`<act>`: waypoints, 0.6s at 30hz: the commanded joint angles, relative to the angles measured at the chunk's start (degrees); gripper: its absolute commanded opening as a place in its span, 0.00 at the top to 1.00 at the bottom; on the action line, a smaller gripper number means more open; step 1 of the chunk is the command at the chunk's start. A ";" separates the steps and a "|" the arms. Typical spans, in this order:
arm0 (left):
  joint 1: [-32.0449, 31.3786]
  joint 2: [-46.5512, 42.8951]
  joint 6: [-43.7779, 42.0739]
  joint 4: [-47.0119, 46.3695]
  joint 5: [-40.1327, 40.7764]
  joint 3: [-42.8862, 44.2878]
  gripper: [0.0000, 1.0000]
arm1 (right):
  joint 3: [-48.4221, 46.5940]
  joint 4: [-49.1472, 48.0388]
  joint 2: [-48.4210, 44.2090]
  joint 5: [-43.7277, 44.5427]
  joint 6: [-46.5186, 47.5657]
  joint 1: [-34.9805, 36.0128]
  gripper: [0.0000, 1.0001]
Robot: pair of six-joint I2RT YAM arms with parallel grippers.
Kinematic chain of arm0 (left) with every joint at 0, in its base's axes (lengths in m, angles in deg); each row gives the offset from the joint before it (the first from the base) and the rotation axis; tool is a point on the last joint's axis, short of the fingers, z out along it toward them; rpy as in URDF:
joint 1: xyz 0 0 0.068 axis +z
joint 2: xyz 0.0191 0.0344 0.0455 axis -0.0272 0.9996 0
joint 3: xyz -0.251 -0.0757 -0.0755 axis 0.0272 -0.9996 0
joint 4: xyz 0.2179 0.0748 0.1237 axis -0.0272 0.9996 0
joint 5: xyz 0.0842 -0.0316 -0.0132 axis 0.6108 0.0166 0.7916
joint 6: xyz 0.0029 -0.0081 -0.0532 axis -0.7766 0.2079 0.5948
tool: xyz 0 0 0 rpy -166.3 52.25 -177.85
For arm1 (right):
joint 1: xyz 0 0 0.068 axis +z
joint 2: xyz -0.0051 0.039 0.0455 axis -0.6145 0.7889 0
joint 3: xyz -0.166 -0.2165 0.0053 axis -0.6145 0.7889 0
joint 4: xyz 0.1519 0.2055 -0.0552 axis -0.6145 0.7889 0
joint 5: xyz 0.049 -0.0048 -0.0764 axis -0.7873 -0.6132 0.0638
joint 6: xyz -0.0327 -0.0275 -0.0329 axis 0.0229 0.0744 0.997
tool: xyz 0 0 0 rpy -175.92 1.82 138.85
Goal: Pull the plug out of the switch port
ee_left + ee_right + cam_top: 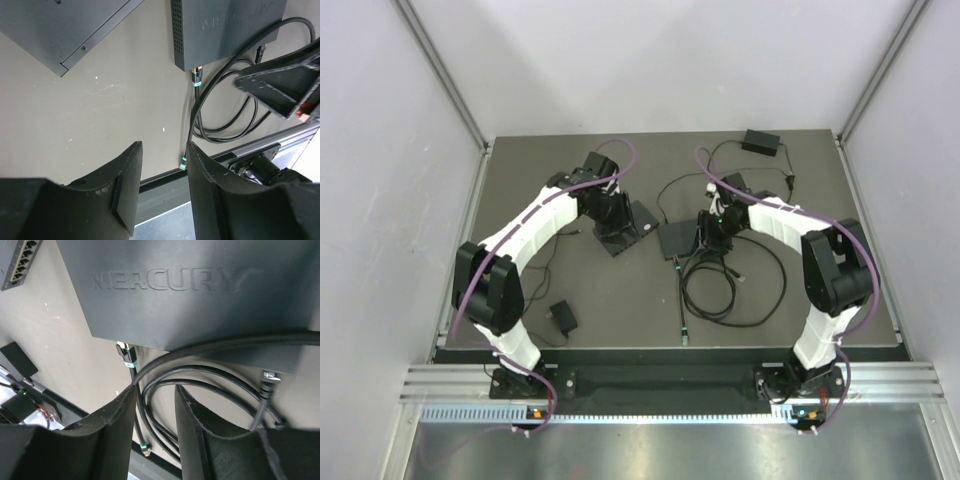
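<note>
A dark switch marked MERCURY (200, 290) lies mid-table; it also shows in the top view (677, 240) and the left wrist view (225, 25). A black plug with a teal band (126, 354) sits in the switch's near edge, also seen in the left wrist view (196, 75). My right gripper (155, 390) is open just above the switch's near edge, with loops of the black cable (165, 375) passing between its jaws; the plug lies a little left of its left finger. My left gripper (164, 146) is open and empty, hovering left of the switch.
A second switch (630, 225) lies below my left gripper, its ports (20, 262) visible. The cable coils (730, 290) lie in front of the switch, with a loose teal-banded end (685, 338). A power brick (760, 141) sits at the back right, and a small adapter (563, 318) at the front left.
</note>
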 commanded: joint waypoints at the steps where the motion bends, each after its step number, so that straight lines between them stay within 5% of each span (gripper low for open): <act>1: -0.19 -0.64 0.19 -0.17 1.31 0.93 0.55 | -1.67 -3.68 1.39 -0.05 -2.12 2.34 0.62; 8: -0.19 0.42 -0.69 0.71 0.08 2.17 0.55 | -2.11 -5.08 4.02 0.57 -3.35 4.37 0.63; 18: -0.19 -1.34 0.02 -2.46 -1.07 0.05 0.55 | 0.00 -6.84 4.03 1.18 -3.27 4.72 0.88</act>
